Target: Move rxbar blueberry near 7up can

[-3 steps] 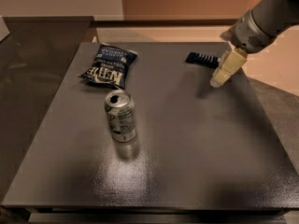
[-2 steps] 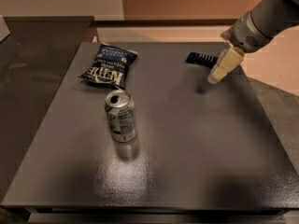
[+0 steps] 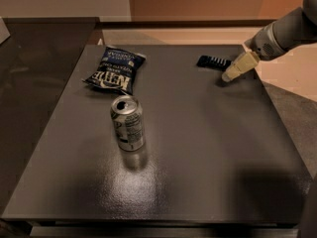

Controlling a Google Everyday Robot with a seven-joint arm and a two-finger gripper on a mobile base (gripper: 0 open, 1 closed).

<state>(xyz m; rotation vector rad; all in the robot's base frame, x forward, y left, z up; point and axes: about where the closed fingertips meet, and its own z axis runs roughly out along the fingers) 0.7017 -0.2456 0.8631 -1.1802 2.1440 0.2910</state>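
Note:
The rxbar blueberry (image 3: pixel 213 62) is a small flat dark bar with white lettering, lying near the far right edge of the dark table (image 3: pixel 198 148). The 7up can (image 3: pixel 128 123) stands upright left of the table's middle, silvery-grey with a pull-tab top. My gripper (image 3: pixel 231 73) comes in from the upper right on a grey arm. Its cream-coloured fingers point down and to the left, with the tip just in front of the bar's right end and close above the table. The bar lies on the table, not held.
A crinkled dark-blue chip bag (image 3: pixel 115 71) lies at the far left of the table, behind the can. A darker counter (image 3: pixel 34 73) adjoins the table on the left. A tan floor and wall lie beyond the far edge.
The gripper has moved slightly up the picture, away from the camera, and closer to the bar's right end. The bar, can and chip bag have not moved.

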